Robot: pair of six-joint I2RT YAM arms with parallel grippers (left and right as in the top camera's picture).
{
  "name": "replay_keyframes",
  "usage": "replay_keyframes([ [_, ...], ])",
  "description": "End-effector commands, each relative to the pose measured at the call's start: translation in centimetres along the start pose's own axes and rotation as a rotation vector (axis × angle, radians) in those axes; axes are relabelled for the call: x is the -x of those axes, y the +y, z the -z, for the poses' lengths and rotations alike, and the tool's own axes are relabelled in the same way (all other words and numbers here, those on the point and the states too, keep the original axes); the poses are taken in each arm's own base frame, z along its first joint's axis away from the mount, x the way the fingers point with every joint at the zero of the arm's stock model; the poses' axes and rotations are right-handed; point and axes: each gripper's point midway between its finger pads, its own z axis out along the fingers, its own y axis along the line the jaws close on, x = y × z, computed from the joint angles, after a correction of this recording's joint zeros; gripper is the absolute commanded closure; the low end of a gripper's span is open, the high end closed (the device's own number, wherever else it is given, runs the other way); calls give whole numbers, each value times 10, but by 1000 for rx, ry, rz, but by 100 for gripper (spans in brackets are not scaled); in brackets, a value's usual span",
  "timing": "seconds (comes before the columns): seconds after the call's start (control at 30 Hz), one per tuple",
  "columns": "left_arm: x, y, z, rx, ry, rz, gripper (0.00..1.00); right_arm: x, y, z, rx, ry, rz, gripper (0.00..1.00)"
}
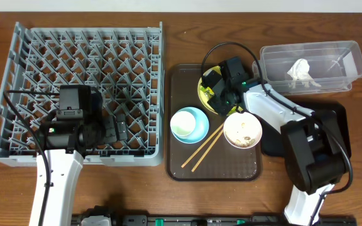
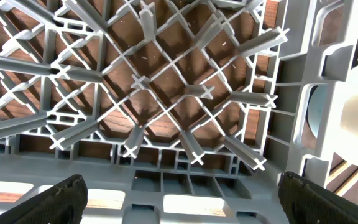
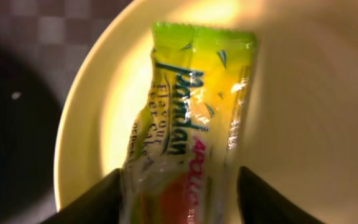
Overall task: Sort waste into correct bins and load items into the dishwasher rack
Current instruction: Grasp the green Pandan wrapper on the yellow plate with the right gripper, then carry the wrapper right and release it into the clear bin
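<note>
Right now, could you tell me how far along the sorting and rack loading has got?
Done: the crumpled white scrap lies in the clear tub. In hand: the open right gripper straddles the wrapper on the yellow plate. To do: the rack holds no dishes under the open left gripper; blue bowl, white bowl, leftovers and chopsticks sit on the brown tray.

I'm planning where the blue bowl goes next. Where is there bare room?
Most of the dishwasher rack is free, apart from the near-right part under the left tool. The brown tray's front strip, below the chopsticks, is bare. Crowded: the tray's far end around the yellow plate, under the right tool.
</note>
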Motion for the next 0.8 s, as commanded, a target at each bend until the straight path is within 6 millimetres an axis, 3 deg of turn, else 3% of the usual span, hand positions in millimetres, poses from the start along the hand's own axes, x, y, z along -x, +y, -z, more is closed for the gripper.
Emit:
replay_keyframes([
  [0.0,6,-4,5,-14,-18,5,0,0,-1,-3,-9,5,-44,58],
  [0.13,6,-4,5,-14,-18,5,0,0,-1,-2,-10,3,-59,89],
  [0.23,6,-4,5,-14,-18,5,0,5,-3,5,-17,-16,-95,99],
  [0.4,6,-4,5,-14,-18,5,0,32,-19,43,-65,-137,-191,99],
  [0.5,6,-4,5,-14,-18,5,0,47,-51,80,-153,-247,-325,99],
  [0.6,6,-4,5,-14,-18,5,0,48,-92,118,-264,-346,-513,99],
  [0.7,6,-4,5,-14,-18,5,0,32,-139,150,-384,-431,-764,99],
  [0.77,6,-4,5,-14,-19,5,0,16,-164,158,-436,-465,-932,99],
])
